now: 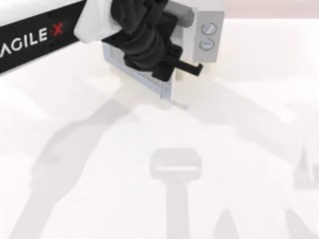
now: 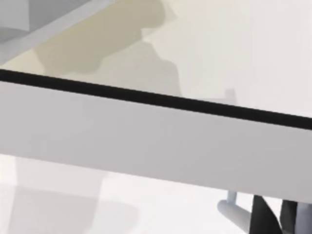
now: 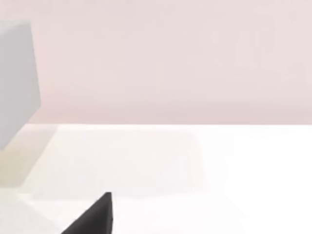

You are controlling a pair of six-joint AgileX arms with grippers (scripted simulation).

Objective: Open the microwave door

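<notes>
The black left gripper [image 1: 172,67] – finger spread impossible to tell – sits at the light-grey mesh-windowed microwave door [image 1: 142,74], swung ajar toward 7 o'clock.

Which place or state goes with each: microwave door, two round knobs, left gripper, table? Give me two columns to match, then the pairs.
Things:
1. microwave door
2. two round knobs
3. left gripper
4. table

Places or states:
A. pale, carrying grey arm shadows
B. black, in front of the microwave, left of the knob panel
C. swung out from the cabinet, mesh window showing
D. one above the other on the panel at the cabinet's right

Pairs: 1-C, 2-D, 3-B, 4-A
</notes>
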